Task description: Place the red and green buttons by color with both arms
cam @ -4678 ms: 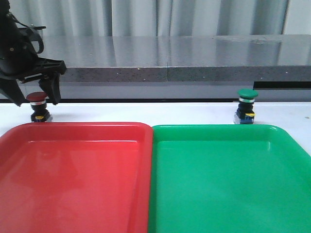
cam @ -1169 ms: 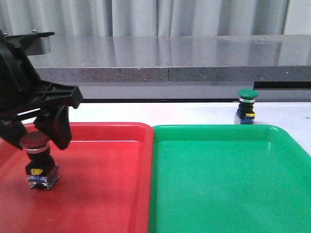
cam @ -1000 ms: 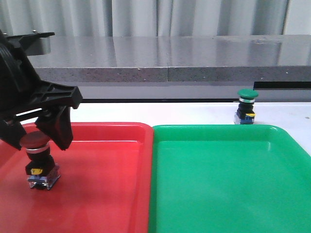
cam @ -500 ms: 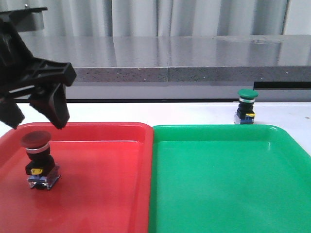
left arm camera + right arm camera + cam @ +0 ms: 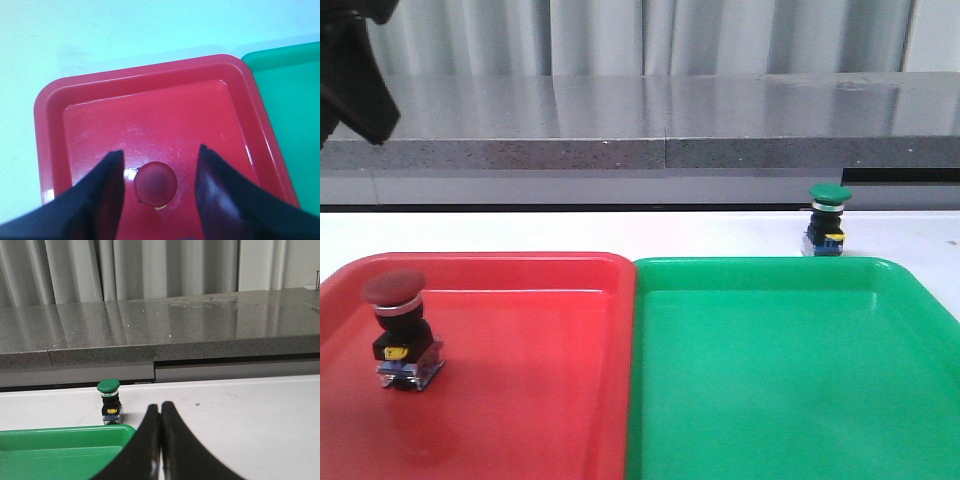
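Since earlier: left hand (image 5: 157, 165) has let go of the red button (image 5: 400, 328) and lifted clear; in the front view only a dark corner of my arm shows, top left.
Red button: upright in the red tray (image 5: 520, 420), near its left side, cap up, touching nothing but the tray floor. Sorted.
Left hand: released, fingers (image 5: 95, 200) about half open, one either side of the red cap seen from above, not touching it. Held high so the pull-out can't knock the button over.
Green button: green button (image 5: 827, 219) upright on the white surface (image 5: 620, 232), just behind the far edge of the green tray (image 5: 790, 400), outside it. Not yet sorted.
Right hand: right hand (image 5: 160, 440) clenched, fingertips pressed together, holding nothing. It sits high on the near side of the green button, aimed a bit to one side, well apart from it.
Judged next: right hand must spread before closing on the green cap; tall narrow body, a side bump could tip it.
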Controlling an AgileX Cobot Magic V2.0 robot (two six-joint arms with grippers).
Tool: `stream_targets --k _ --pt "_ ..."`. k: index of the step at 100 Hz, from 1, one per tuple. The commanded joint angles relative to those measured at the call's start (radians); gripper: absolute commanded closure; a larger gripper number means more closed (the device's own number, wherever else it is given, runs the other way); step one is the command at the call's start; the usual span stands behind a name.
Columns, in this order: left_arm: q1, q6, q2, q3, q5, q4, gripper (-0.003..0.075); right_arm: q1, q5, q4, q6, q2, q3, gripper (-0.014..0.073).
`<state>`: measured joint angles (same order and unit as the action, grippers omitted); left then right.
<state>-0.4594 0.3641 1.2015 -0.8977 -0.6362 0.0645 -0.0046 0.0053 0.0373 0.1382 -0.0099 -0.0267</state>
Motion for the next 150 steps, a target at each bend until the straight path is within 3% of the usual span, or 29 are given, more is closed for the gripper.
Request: stream_targets --k 1,12,71,133,150 --pt "-0.009 0.003 -0.066 -0.002 0.063 0.014 0.058 -0.008 -0.076 0.009 -0.003 -0.021 0.018 0.0657" --pt "-0.009 0.003 -0.11 0.023 0.073 0.036 0.0743 -0.008 -0.076 0.009 -0.003 -0.021 0.018 0.0657" --pt "-0.009 0.003 -0.412 0.217 0.282 0.095 0.0741 -0.008 -0.076 0.009 -0.003 -0.021 0.018 0.0657" --pt "-0.009 0.003 -0.824 0.463 0.267 0.151 0.0741 -0.008 -0.076 0.009 -0.003 -0.021 0.018 0.0657" --pt "0.009 0.003 -0.896 0.545 0.339 0.15 0.0741 -0.008 -0.076 0.009 -0.003 -0.021 0.018 0.0657"
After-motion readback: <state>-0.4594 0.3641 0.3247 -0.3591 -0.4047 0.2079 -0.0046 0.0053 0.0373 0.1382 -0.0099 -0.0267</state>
